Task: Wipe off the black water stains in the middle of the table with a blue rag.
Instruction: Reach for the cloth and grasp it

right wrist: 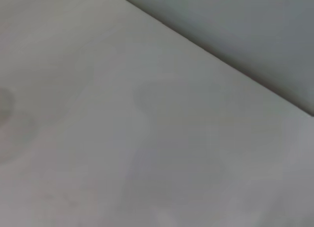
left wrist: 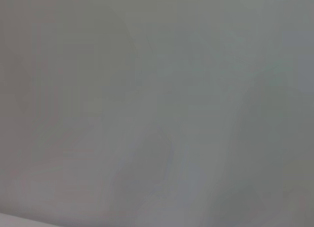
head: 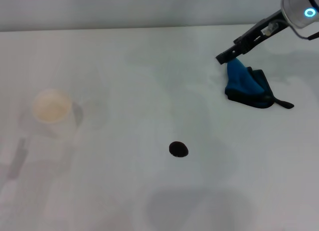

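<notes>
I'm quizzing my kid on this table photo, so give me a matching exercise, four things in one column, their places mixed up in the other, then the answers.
Things:
1. stain
2. rag
3. cup
4. right gripper

Places, head view:
A. left side of the table
B. at the rag's raised peak
C. middle of the table, nothing touching it
D. far right, bunched, thin dark tail trailing

Pairs: 1-C, 2-D, 3-A, 4-B
</notes>
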